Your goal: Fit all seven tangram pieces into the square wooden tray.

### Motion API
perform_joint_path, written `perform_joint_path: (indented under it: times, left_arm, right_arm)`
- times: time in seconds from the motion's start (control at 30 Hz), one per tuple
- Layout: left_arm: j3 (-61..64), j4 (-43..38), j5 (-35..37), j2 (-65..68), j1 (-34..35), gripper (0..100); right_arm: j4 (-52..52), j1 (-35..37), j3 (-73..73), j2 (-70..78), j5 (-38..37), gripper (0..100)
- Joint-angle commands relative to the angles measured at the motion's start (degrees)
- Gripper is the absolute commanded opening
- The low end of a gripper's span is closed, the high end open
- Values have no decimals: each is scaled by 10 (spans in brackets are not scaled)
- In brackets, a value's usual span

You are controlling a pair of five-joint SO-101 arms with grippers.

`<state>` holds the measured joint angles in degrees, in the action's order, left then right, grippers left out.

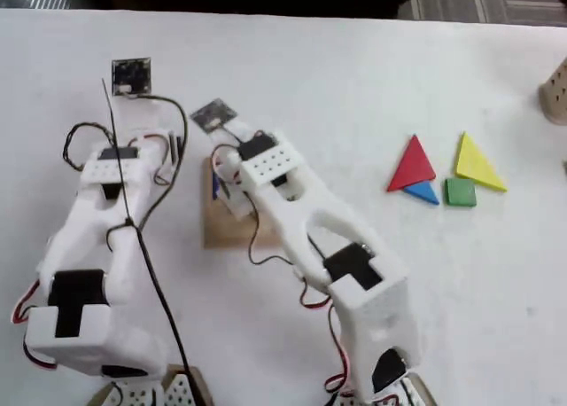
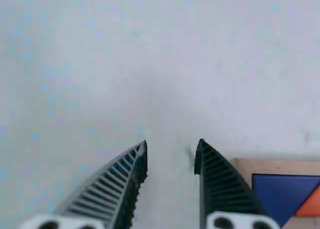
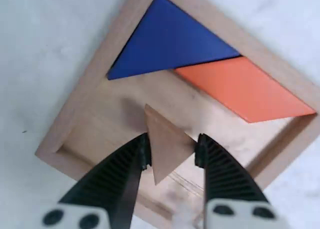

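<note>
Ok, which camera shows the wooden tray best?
The right wrist view: the tray shows nearly whole, holding a blue triangle and orange piece, the right claw's tan triangle over it. In the high view an arm covers most; the left wrist view catches one corner.

The square wooden tray (image 1: 226,233) lies under the right gripper (image 3: 171,149), whose fingers pinch a plain wooden triangle (image 3: 167,134) over its floor. Inside, a large blue triangle (image 3: 170,39) touches an orange parallelogram (image 3: 245,89). Well off at three o'clock cluster a red triangle (image 1: 412,165), a small blue triangle (image 1: 423,191), a green square (image 1: 460,192) and a yellow triangle (image 1: 478,164). The left gripper (image 2: 170,159) hangs near the tray's ten o'clock.
</note>
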<state>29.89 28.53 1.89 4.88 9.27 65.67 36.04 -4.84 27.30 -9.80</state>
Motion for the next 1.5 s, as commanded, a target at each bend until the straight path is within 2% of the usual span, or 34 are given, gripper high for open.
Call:
perform_joint_path:
  times: [0.0,0.13,0.27,0.37,0.47,0.53,0.73,0.8,1.0,1.23,1.47]
  left_arm:
    - [-44,-11,1,-3,7,169]
    - [-43,-11,1,-4,7,169]
    - [-41,-11,1,-4,3,169]
    - [-41,-11,1,-5,2,169]
    - [-41,-11,1,-5,2,169]
    - [-41,-10,1,-5,2,168]
    - [-39,31,21,-30,-9,168]
    - [-18,39,20,-52,-24,168]
    - [70,-4,20,-124,-73,168]
    - [137,-11,20,-196,-154,168]
    - [155,-6,25,-221,-286,168]
  right_arm:
    - [14,9,-37,0,4,246]
    - [63,5,-77,0,4,252]
    - [179,-12,-155,-1,-19,242]
    - [256,-42,-193,-1,-31,175]
    - [268,-86,-194,1,-46,65]
    - [260,-121,-186,5,-56,12]
    - [200,-188,-68,-53,-56,19]
    - [167,-196,2,-93,-55,19]
    - [15,-237,249,-223,-55,19]
    - [-31,-334,408,-342,-82,19]
    - [-31,-418,490,-396,-123,19]
